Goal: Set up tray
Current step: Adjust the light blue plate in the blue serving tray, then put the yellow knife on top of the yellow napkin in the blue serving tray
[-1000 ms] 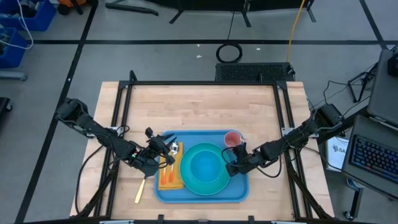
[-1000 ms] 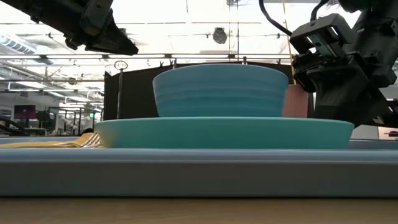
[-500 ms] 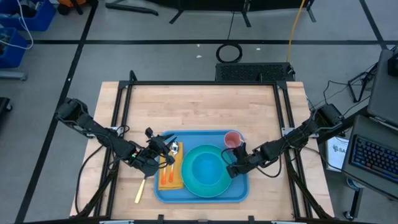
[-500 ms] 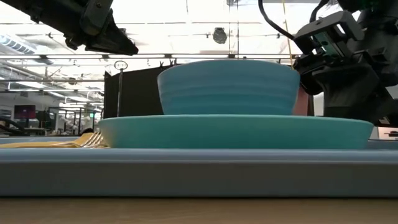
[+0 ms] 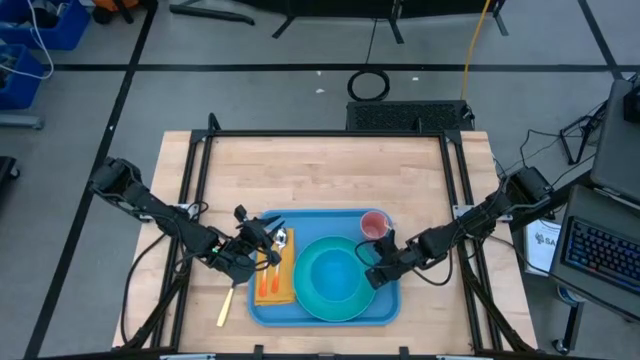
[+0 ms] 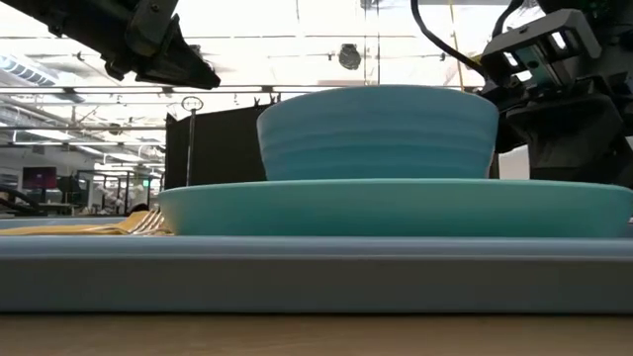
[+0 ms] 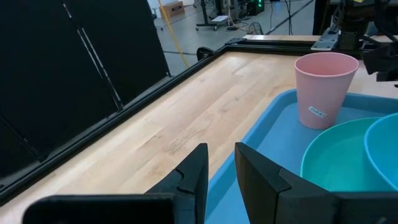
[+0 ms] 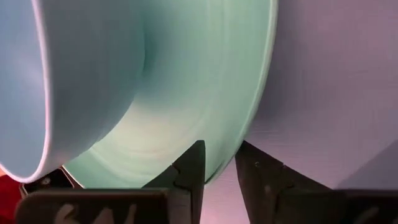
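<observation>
The blue tray [image 5: 310,222] lies in the near middle of the table. A round turquoise plate [image 5: 345,300] lies flat on it, and a blue bowl [image 5: 328,270] stands on the plate. A pink cup [image 5: 374,224] stands upright in the tray's far right corner. A yellow napkin [image 5: 272,285] with cutlery on it lies on the tray's left part. My right gripper [image 5: 373,272] is shut on the plate at its right side. My left gripper [image 5: 262,240] hovers over the tray's left part, partly open and holding nothing; the low view shows it [image 6: 188,64] high above the tray. My right gripper pinches the plate's rim [image 8: 245,134] on the plate's right side. One finger [image 8: 189,168] is over the plate's inside and the other is outside the rim. It comes from the table's right, slanting down. The plate [image 6: 396,208] lies flat on the tray [image 6: 297,272], with the bowl [image 6: 376,133] on it.
A yellow-handled utensil [image 5: 225,305] lies on the wood just off the tray's near left corner. Bare wooden table [image 5: 320,170] stretches beyond the tray to the far edge. A black frame rail [image 5: 200,180] runs along the table's sides.
My right gripper has moved toward the table's near edge, still shut on the plate's rim. The plate and bowl have slid with it along the tray toward the near edge and slightly right. In the low view they now loom larger and hide the cup.
</observation>
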Robot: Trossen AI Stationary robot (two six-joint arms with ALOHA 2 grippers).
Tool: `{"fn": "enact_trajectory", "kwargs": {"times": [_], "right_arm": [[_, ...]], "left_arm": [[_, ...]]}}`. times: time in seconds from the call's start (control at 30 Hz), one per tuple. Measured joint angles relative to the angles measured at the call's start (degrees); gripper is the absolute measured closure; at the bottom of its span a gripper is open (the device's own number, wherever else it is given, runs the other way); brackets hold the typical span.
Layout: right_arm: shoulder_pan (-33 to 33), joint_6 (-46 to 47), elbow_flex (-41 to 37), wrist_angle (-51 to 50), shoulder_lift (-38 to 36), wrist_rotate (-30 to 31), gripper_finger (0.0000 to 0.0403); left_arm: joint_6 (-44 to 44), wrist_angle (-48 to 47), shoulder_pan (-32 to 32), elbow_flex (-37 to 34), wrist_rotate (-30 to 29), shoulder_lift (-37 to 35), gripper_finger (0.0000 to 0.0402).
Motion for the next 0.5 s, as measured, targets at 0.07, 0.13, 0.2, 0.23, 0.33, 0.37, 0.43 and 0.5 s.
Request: {"fn": "enact_trajectory", "kwargs": {"times": [0.07, 0.13, 0.2, 0.23, 0.33, 0.37, 0.43, 0.5], "right_arm": [[-0.2, -0.6, 0.0, 0.0, 0.0, -0.1, 0.0314], [-0.3, -0.9, 0.0, 0.0, 0.0, -0.1, 0.0303], [-0.3, -1.3, 0.0, 0.0, 0.0, 0.0, 0.0291], [-0.3, -1.5, 0.0, 0.0, 0.0, 0.0, 0.0285], [-0.4, -1.2, 0.0, 0.0, 0.0, -1.0, 0.0269], [-0.5, -1.2, 0.0, 0.0, -0.2, -1.5, 0.0264], [-0.8, -1.3, 0.0, 0.2, -0.5, -1.6, 0.0257], [-1.1, -1.5, 0.0, 0.0, -1.2, -1.6, 0.0252]], "left_arm": [[0.0, 0.0, 0.0, 0.0, 0.2, 0.0, 0.0316], [0.0, 0.0, 0.0, 0.0, 0.2, 0.0, 0.0316], [0.0, 0.0, 0.0, 0.0, 0.4, 0.0, 0.0316], [0.0, 0.0, 0.0, 0.0, 0.4, 0.0, 0.0316], [0.0, 0.0, 0.0, 0.0, 0.4, 0.0, 0.0316], [0.0, 0.0, 0.0, 0.0, 0.4, 0.0, 0.0316], [0.0, 0.0, 0.0, 0.0, 0.4, 0.0, 0.0316], [0.0, 0.0, 0.0, 0.0, 0.4, 0.0, 0.0316]]}}
